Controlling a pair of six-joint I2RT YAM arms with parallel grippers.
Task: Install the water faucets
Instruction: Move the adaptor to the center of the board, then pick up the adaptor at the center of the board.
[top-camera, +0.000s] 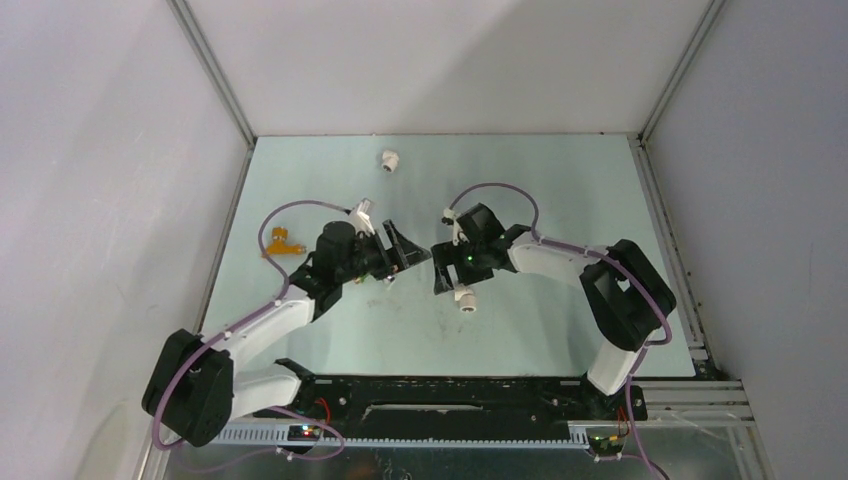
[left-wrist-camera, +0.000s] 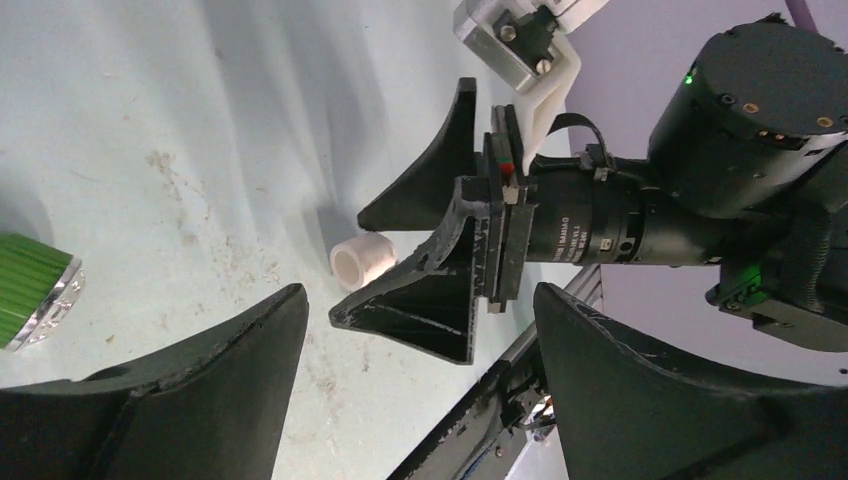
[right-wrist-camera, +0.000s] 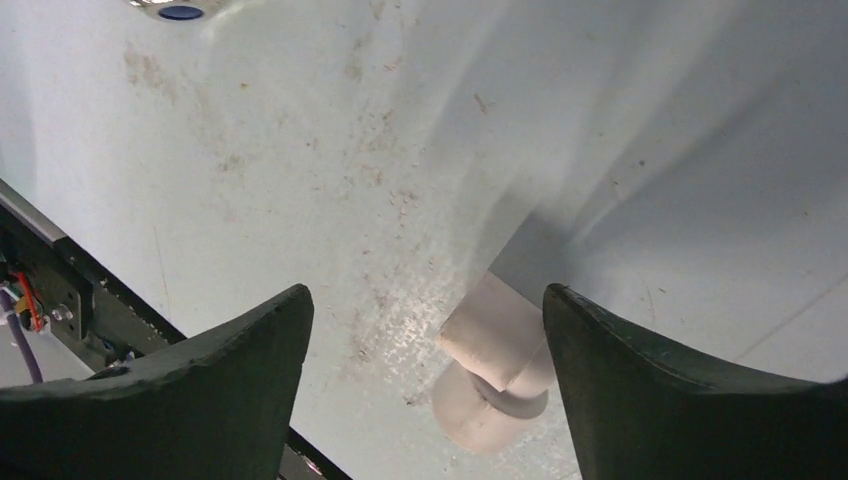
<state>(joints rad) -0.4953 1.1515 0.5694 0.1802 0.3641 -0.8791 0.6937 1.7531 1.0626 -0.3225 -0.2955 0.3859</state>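
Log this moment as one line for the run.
left gripper: jaws open, empty | right gripper: jaws open, empty, by white elbow fitting | green faucet, orange faucet: loose on table

On the bench (top-camera: 560, 330), a faucet (top-camera: 280, 243) lies at the left edge, an elbow (top-camera: 389, 160) at the back, another elbow (top-camera: 463, 297) near the middle.

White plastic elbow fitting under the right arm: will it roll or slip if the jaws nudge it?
Probably rigid and light: the small white plastic elbow fitting looks like moulded pipe. Likely to skid on the smooth table if pushed. Its round barrels could roll, though the bend should limit that.
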